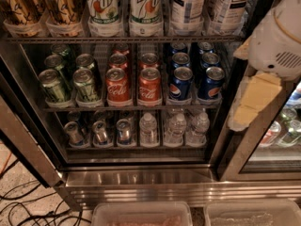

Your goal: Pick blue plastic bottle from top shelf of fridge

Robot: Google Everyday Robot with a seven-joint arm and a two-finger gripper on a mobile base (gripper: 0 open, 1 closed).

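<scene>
Gripper point(256, 98) hangs right of the blue plastic bottle point(188, 6); open or closed, can't tell. Looks full, heavy, slick: best gripped mid-label.

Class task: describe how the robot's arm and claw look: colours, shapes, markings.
At the right edge, beside the fridge frame: a rounded white arm housing with a small slotted vent. Below it the claw is blocky and pale cream-yellow. No cables or lettering visible on them.

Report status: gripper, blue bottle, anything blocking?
Gripper at right, by frame of the fridge, below top shelf level. Blue plastic bottle upright on top shelf, right end, untouched. Nothing in front of it.
</scene>
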